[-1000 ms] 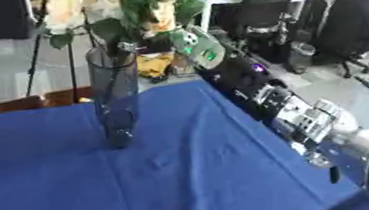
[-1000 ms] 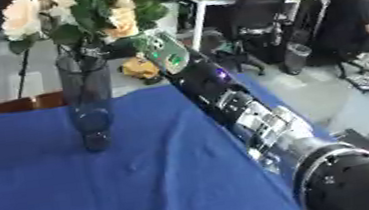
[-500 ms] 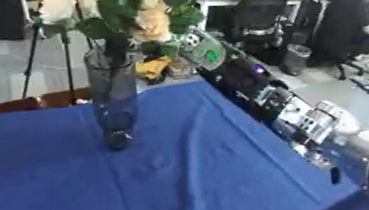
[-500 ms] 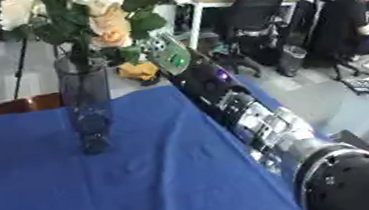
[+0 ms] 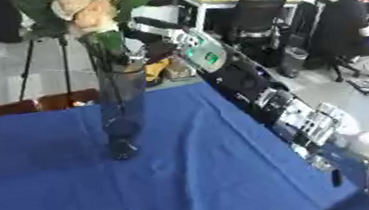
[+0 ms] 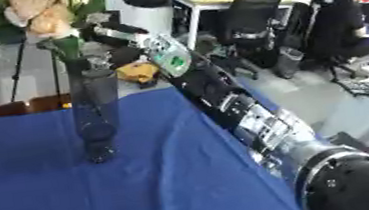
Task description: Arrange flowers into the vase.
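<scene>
A tall, dark glass vase [image 5: 122, 104] stands upright on the blue tablecloth [image 5: 59, 203], left of the middle. A bunch of cream and peach flowers [image 5: 84, 11] with green leaves rises from its mouth, and the stems run down past the rim. My right arm reaches in from the lower right, along the table's right side, up to the vase top. My right hand [image 5: 152, 44] sits just right of the rim, its dark fingers curled at the stems. The left hand shows in neither view.
The blue cloth ends at a far edge with a brown wooden strip [image 5: 12, 107] behind it. Beyond are a tripod [image 5: 41, 59], a yellow object [image 6: 138, 72], desks and black office chairs [image 5: 259, 2]. The table's right edge runs under my arm.
The vase has moved nearer on the cloth, so it sits lower in the picture. The flower heads stand higher above the vase rim than before, and my right hand stays beside them.
</scene>
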Controlling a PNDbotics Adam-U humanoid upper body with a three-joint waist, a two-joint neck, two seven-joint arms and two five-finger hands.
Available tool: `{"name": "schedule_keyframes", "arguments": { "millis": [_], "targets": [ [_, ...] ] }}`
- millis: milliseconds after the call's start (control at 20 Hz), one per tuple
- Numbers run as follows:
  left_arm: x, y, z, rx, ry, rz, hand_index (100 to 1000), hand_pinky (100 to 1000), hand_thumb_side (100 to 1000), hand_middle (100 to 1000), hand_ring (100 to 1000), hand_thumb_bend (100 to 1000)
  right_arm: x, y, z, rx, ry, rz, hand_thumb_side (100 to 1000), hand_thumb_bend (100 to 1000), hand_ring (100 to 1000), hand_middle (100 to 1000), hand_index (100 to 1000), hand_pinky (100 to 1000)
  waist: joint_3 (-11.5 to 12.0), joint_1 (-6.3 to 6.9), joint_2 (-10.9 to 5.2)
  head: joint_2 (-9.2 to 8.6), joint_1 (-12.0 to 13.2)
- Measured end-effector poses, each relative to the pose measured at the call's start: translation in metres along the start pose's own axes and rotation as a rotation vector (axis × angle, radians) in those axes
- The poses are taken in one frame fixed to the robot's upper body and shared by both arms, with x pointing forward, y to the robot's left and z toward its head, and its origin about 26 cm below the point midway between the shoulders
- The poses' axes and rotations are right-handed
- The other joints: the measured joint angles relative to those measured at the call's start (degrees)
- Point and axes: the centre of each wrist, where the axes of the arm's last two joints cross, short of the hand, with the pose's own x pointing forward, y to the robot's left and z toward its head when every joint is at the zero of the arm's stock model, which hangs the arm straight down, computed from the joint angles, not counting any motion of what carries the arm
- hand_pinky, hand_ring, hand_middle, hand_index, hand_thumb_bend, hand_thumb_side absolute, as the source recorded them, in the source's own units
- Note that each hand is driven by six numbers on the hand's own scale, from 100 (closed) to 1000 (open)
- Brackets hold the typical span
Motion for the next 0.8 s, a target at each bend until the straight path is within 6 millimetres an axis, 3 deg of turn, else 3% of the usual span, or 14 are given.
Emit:
{"name": "schedule_keyframes", "arguments": {
  "millis": [600,800],
  "targets": [
    [-0.0002,0.0001,0.0002,0.001,0.001,0.0,819,501,940,595,538,360,-0.0009,-0.0004,0.0012,-0.031,0.023,-0.009,702,454,1000,788,939,970,-0.4,0.0,0.0,-0.05,-0.1],
    [-0.0004,0.0003,0.0005,0.001,0.002,0.0,819,502,940,596,538,361,-0.0018,-0.0002,0.0019,-0.038,0.032,-0.013,699,485,1000,798,944,976,-0.7,0.0,0.0,-0.06,-0.2]
  ]
}}
